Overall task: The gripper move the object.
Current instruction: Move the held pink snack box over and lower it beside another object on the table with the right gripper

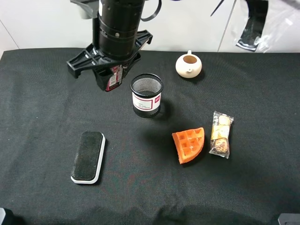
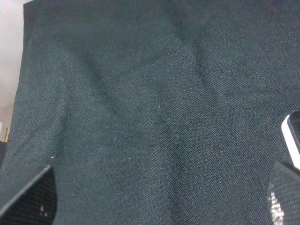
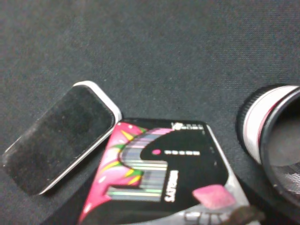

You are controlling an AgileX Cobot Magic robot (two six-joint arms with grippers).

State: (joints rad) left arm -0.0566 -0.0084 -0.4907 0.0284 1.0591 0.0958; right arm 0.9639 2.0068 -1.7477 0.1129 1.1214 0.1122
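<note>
My right gripper (image 1: 110, 74), the big black cylinder with black finger brackets, reaches across to the back left of the table. It is shut on the small black carton with the red-pink label (image 1: 114, 78), just left of the black mesh cup (image 1: 146, 95). In the right wrist view the carton (image 3: 154, 178) fills the lower part, with a fingertip (image 3: 213, 197) against it. It is held up clear of the cloth. My left gripper (image 2: 154, 206) is open over bare black cloth, its fingertips (image 2: 28, 201) at the frame corners.
A flat black-and-white eraser (image 1: 88, 156) lies front left and also shows in the right wrist view (image 3: 58, 138). An orange waffle (image 1: 189, 144) and a wrapped snack (image 1: 221, 134) lie to the right. A cream teapot (image 1: 189, 64) stands at the back. Black cloth (image 1: 37, 108) covers the table.
</note>
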